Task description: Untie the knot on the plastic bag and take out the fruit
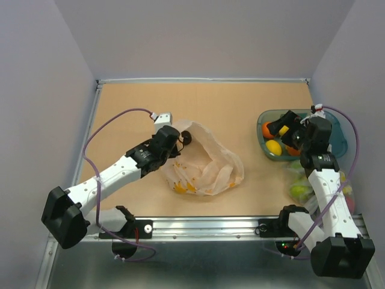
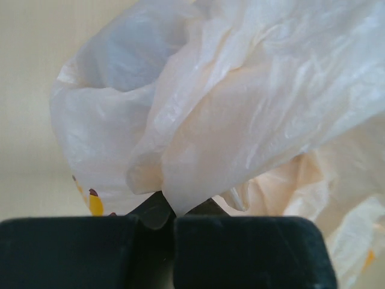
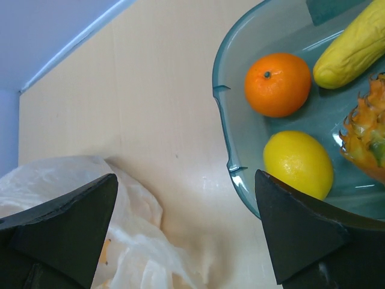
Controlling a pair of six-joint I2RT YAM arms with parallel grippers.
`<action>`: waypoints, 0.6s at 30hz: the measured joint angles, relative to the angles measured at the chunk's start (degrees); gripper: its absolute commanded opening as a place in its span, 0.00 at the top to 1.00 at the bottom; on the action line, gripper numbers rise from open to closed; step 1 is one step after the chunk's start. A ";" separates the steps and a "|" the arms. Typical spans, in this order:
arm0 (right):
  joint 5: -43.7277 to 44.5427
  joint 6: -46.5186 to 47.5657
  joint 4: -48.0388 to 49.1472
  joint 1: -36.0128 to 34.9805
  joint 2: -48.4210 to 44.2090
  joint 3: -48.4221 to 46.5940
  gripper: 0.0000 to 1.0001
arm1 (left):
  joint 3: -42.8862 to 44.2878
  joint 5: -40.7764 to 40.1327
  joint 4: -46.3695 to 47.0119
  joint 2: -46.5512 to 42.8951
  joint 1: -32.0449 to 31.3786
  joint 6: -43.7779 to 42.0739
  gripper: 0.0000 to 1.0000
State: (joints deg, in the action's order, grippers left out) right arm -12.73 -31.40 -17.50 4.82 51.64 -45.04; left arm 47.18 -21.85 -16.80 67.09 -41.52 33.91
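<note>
Orange (image 3: 277, 84), lemon (image 3: 298, 164), pineapple (image 3: 367, 144) in teal bowl (image 3: 240, 141)

Layout: plastic bag (image 1: 204, 165) centre, bowl (image 1: 338, 139) right.
Bag lies mid-tabletop (image 1: 228, 102); fruit (image 1: 274, 147) sits in the bowl, well apart to its right.

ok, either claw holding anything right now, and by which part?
Left claw is shut on the plastic bag, pinching a fold of thin film at its edge. Right claw is open by the bowl, holding nothing.
</note>
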 measured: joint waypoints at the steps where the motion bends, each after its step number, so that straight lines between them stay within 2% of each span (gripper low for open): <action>1: -0.20 0.46 -0.04 -0.22 -0.17 0.02 0.00 | 2.47 -0.42 -0.79 0.26 -1.33 0.04 1.00; 4: -0.85 2.49 -0.07 -1.25 -0.28 0.00 0.00 | 9.01 -2.14 -1.42 0.83 -6.80 0.72 1.00; 7: -1.81 5.09 -0.09 -2.73 -0.26 0.00 0.00 | 10.71 -2.45 -1.09 1.64 -11.87 2.45 1.00; 13: -4.61 9.70 -0.17 -6.51 0.39 0.00 0.00 | 3.69 -2.19 -2.54 4.83 -13.49 7.26 1.00; 18: -8.04 13.27 -0.52 -12.48 0.57 -0.09 0.00 | -2.38 -2.43 -3.13 3.80 -13.35 10.86 1.00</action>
State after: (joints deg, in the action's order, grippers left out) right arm -20.78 -18.13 -18.02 -7.66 52.21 -45.12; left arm 44.80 -24.27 -19.92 70.89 -54.87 44.77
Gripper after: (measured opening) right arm 0.997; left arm 0.026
